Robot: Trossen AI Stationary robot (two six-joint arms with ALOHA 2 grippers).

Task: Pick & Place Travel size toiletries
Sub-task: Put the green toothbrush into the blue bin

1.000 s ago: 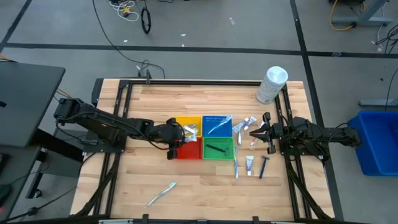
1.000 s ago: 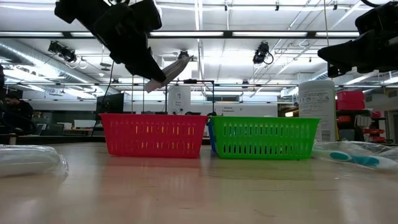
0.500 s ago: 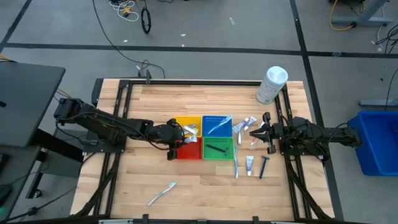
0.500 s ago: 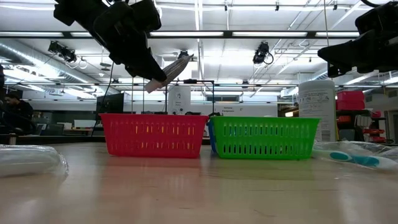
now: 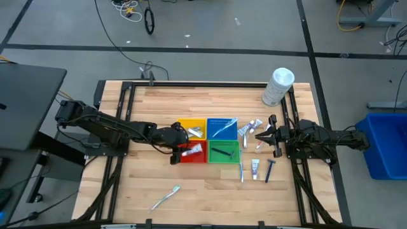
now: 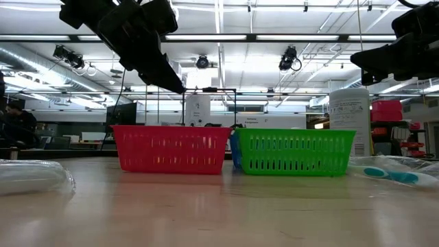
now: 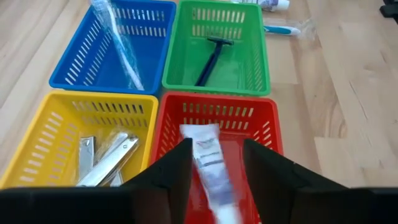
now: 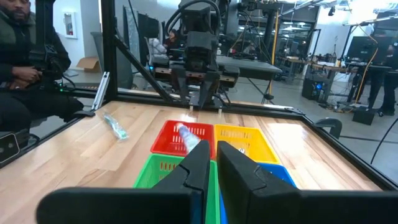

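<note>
**Tube just let go over the red basket: watch the lift-out**

Your left gripper (image 7: 214,168) hangs above the red basket (image 7: 261,124) with its jaws parted and nothing between them. The white tube (image 7: 208,163) lies slanted in that basket, directly below the fingers. If you lower or swing sideways from here, a finger could catch the basket wall and drag it into the yellow basket (image 7: 59,134) beside it or the green basket (image 7: 255,68) just ahead. Lift straight up first.

Your right gripper (image 5: 259,135) waits, nearly shut and empty, beside the loose toiletries (image 5: 254,166) on the table: tubes, a toothbrush, a razor. They lie close together below and beside it, so I judge a careless approach may nudge two at once or pinch the wrong one.

One toothbrush (image 5: 166,197) sits well apart, on your left arm's side; reaching for it with that arm means first clearing the red basket's rim, so keep height.
</note>
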